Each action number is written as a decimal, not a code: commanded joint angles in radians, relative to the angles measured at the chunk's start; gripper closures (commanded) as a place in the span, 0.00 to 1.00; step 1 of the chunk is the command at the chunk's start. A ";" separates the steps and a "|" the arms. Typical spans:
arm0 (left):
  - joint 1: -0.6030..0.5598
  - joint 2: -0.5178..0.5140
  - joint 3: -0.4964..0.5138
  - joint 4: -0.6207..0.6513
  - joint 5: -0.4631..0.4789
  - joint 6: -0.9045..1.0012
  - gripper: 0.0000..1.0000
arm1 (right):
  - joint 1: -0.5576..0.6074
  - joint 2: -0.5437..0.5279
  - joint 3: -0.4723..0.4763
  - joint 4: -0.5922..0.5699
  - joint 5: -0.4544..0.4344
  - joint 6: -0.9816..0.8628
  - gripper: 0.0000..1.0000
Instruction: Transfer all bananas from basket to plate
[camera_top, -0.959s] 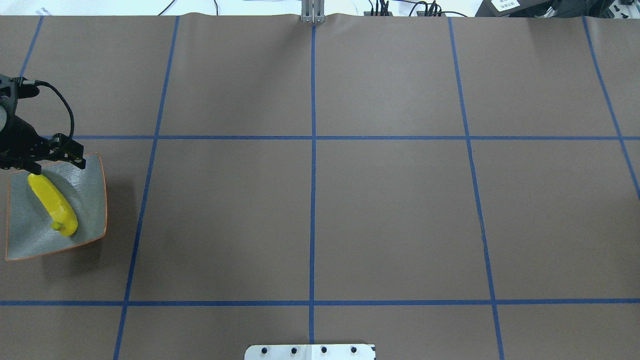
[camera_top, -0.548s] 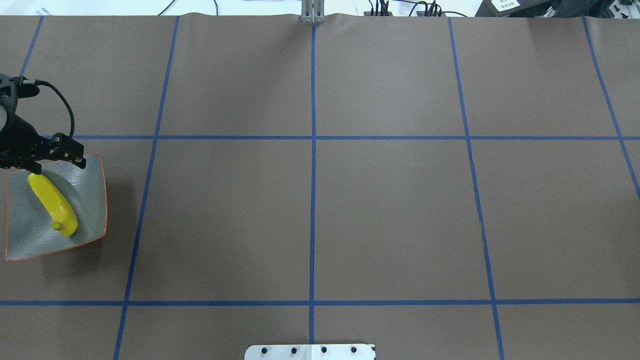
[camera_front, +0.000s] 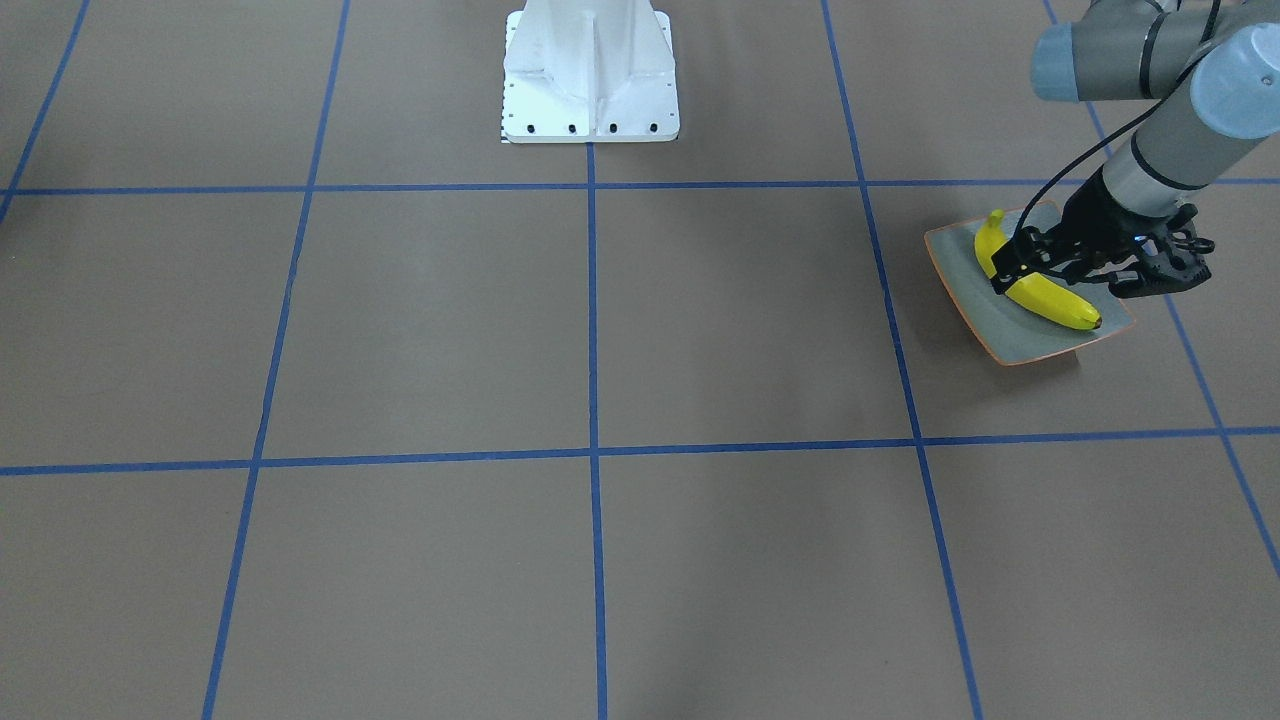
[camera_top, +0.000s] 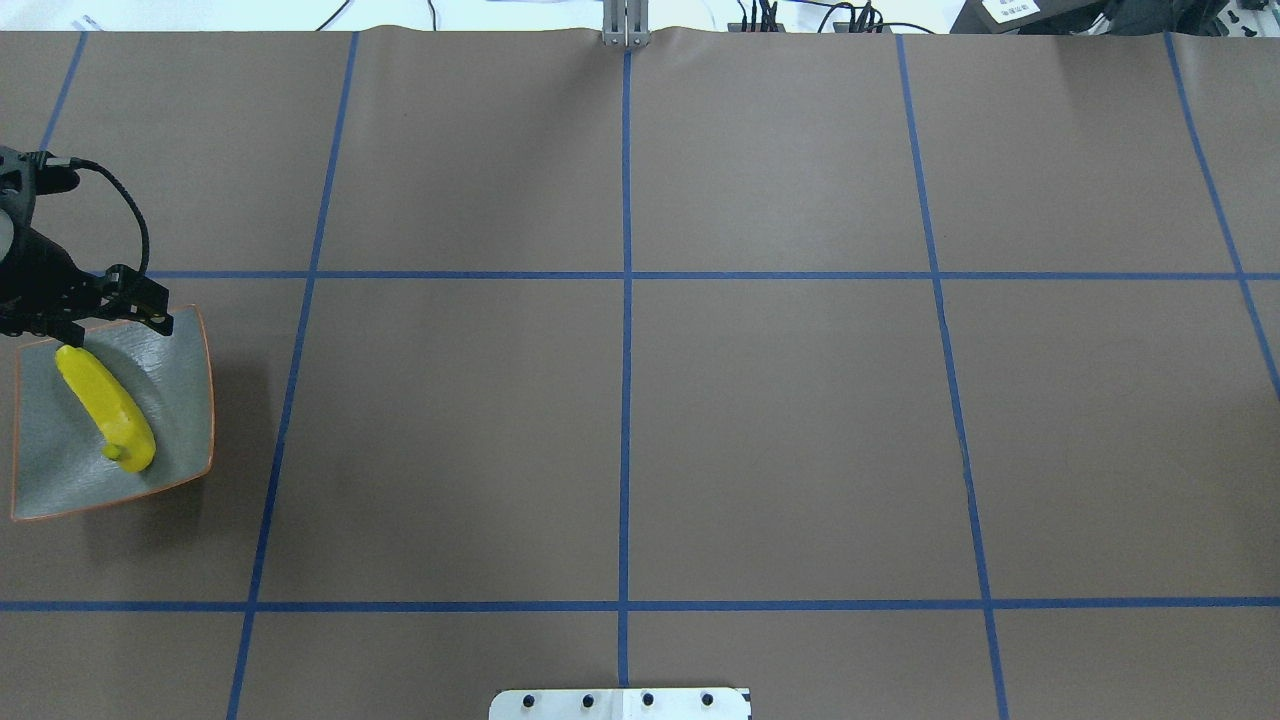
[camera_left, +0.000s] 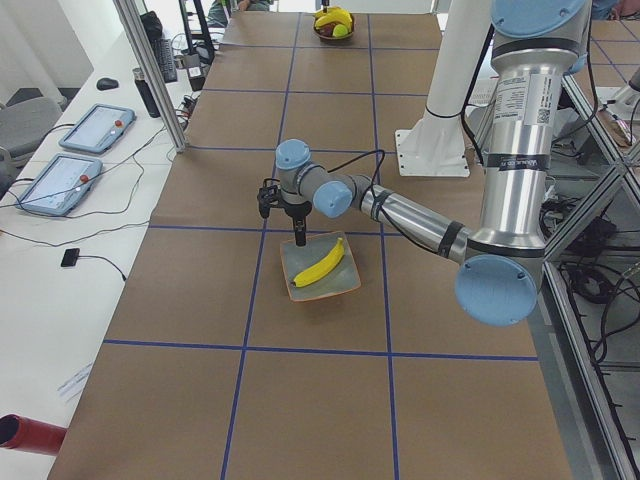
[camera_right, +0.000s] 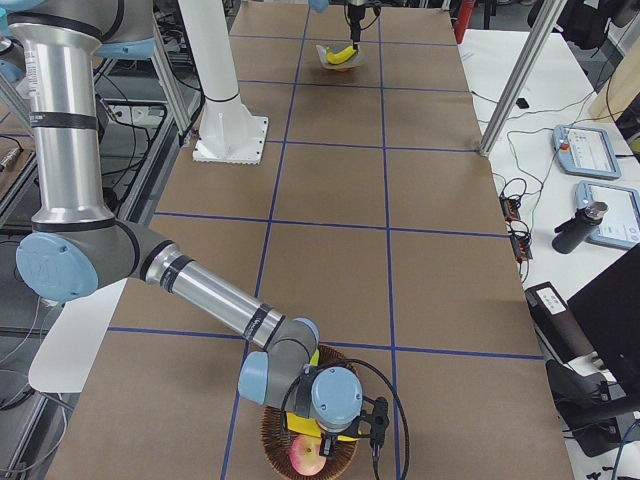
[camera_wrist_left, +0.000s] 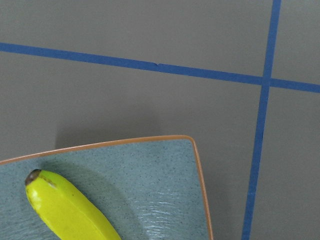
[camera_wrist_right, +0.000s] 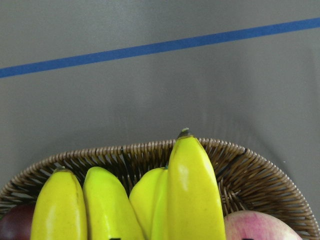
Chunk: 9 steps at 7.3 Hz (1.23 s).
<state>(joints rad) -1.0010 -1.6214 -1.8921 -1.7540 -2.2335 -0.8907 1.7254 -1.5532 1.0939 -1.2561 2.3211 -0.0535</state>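
Observation:
One yellow banana (camera_top: 105, 410) lies on the grey-green plate (camera_top: 175, 400) at the table's left end; it also shows in the front view (camera_front: 1045, 297) and the left wrist view (camera_wrist_left: 70, 212). My left gripper (camera_top: 88, 322) hovers well above the plate with its jaws open and empty. Several more bananas (camera_wrist_right: 192, 190) lie in the wicker basket (camera_wrist_right: 250, 165). My right gripper (camera_right: 345, 418) hangs over that basket (camera_right: 275, 440) and shows only in the exterior right view, with its jaws open, though I cannot tell whether they are moving.
A pink-red apple (camera_wrist_right: 255, 230) and a dark fruit (camera_wrist_right: 12, 225) lie in the basket beside the bananas. The white robot base (camera_front: 590, 70) stands at the table's middle edge. Blue tape lines cross the brown table.
My left gripper has stayed over the plate. The banana on the plate has not moved.

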 joint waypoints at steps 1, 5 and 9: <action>-0.001 0.000 0.002 -0.004 0.000 0.001 0.00 | -0.012 0.011 -0.018 0.001 -0.017 0.001 0.23; -0.002 0.002 -0.001 -0.005 -0.002 0.001 0.00 | -0.029 0.015 -0.032 0.003 -0.017 0.003 0.40; -0.001 0.000 -0.004 -0.005 0.000 -0.001 0.00 | -0.029 0.021 -0.019 0.003 -0.016 -0.047 1.00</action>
<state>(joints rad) -1.0024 -1.6201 -1.8949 -1.7595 -2.2342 -0.8911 1.6967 -1.5370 1.0656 -1.2521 2.3044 -0.0720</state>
